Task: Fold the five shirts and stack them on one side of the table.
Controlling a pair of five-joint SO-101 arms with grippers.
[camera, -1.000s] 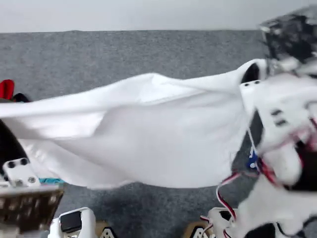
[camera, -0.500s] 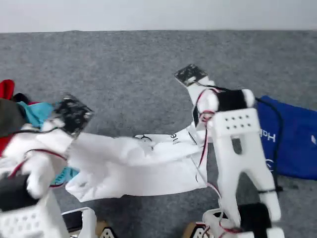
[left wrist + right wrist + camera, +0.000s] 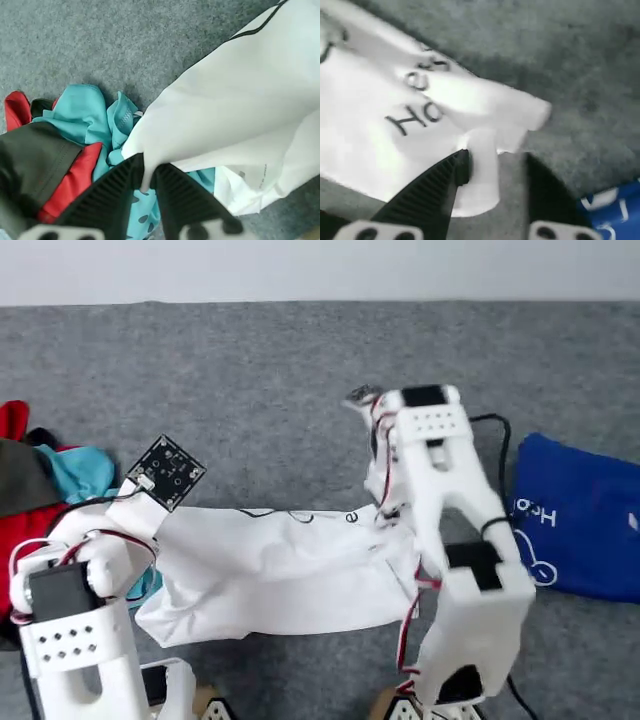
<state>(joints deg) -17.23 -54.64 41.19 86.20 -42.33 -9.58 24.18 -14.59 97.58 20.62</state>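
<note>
Down on the desk (image 3: 250, 370) now lies the white shirt (image 3: 280, 565) that a second ago hung stretched in the air between the two arms, and both arms have dropped low with it.

Nearest me, the left arm (image 3: 75, 630) stands over the shirt's left end and hides it from above. From its wrist I can see the left tool (image 3: 146, 172) pinched nearly closed on the shirt's edge, with cloth caught between the ribbed fingers (image 3: 117, 192).

The right arm (image 3: 460, 540) rises in front of the shirt's other end and covers that corner. The right tool (image 3: 497, 162) has its jaws well apart: a flap of white cloth lies against one finger, and the other finger stands clear of it over bare desk.

Between the arms the shirt is spread out, creased and bunched. Dark lettering runs along its far edge, and part of it is lost behind the right arm.

Just beyond the left arm a small circuit board (image 3: 165, 472) sticks up over the cloth. To its left is a heap cut off by the edge: a teal shirt (image 3: 80, 472), a red shirt (image 3: 30, 530) and a dark shirt (image 3: 20, 480), with the white shirt overlapping the teal one.

On the right, beyond the right arm, a blue shirt (image 3: 580, 515) lies flat, also cut off at the edge.
</note>
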